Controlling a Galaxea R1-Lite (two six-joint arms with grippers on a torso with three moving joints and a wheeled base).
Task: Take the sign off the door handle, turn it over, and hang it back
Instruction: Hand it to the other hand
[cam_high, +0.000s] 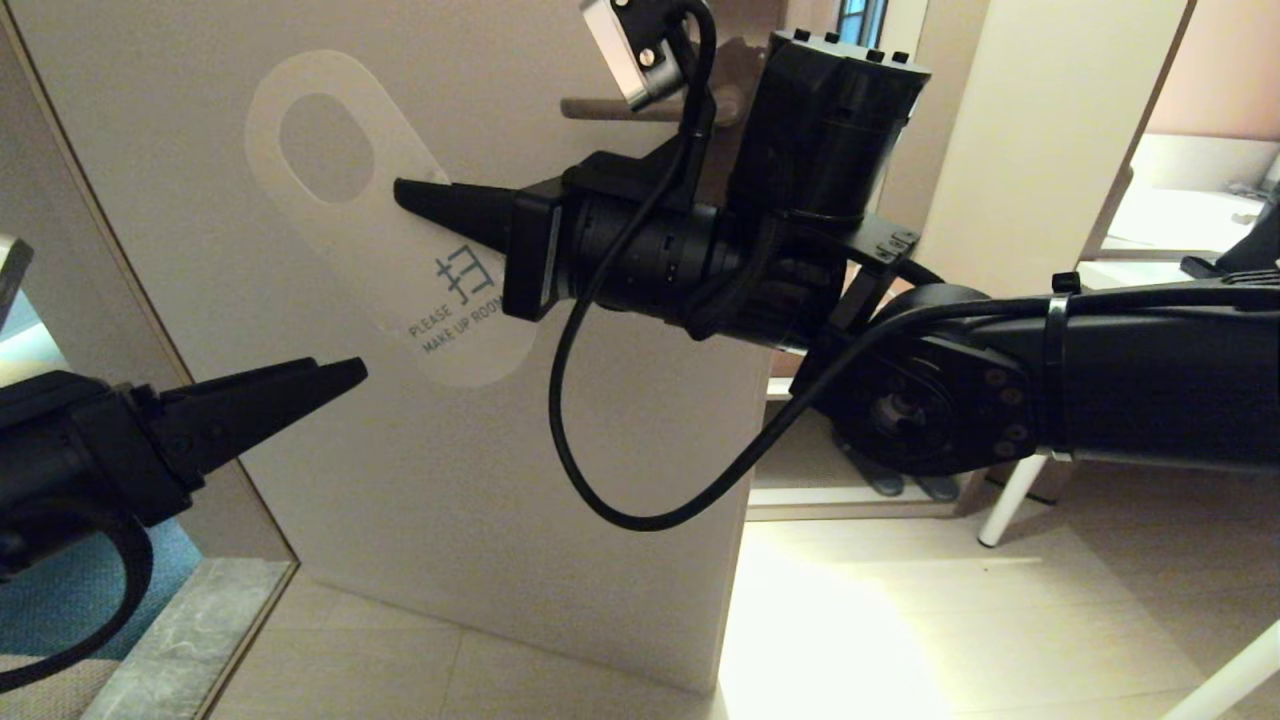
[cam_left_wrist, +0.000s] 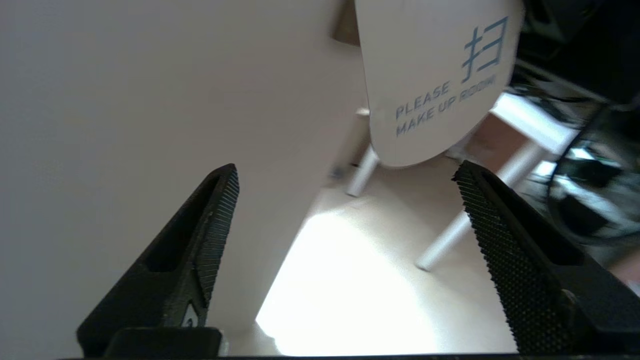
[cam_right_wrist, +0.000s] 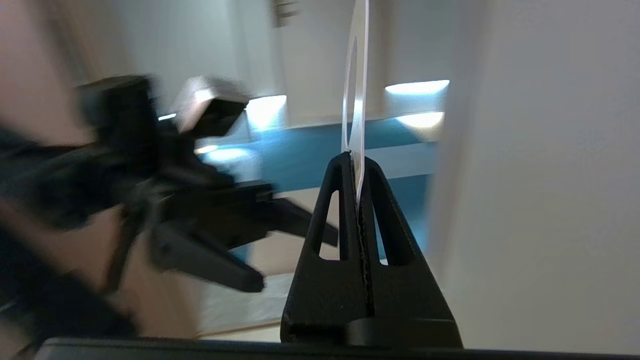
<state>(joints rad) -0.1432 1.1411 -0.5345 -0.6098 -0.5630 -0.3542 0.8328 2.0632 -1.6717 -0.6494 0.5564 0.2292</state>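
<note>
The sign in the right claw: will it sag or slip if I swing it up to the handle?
Probably stiff: the sign juts past the right claw without drooping, and looks straight edge-on in the right wrist view. It seems thin and light, so it may flutter. The smooth card, pinched near its middle, could pivot. The left claw waits open below.

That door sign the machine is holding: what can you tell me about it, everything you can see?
The sign is a thin, flat, off-white card with rounded ends and an oval hole near its upper end. Blue print at the lower end shows a Chinese character above "PLEASE MAKE UP ROOM". It is off the door handle, tilted, in front of the pale door. The right gripper pinches its edge, shut on it; the open left gripper waits just below, not touching.
</note>
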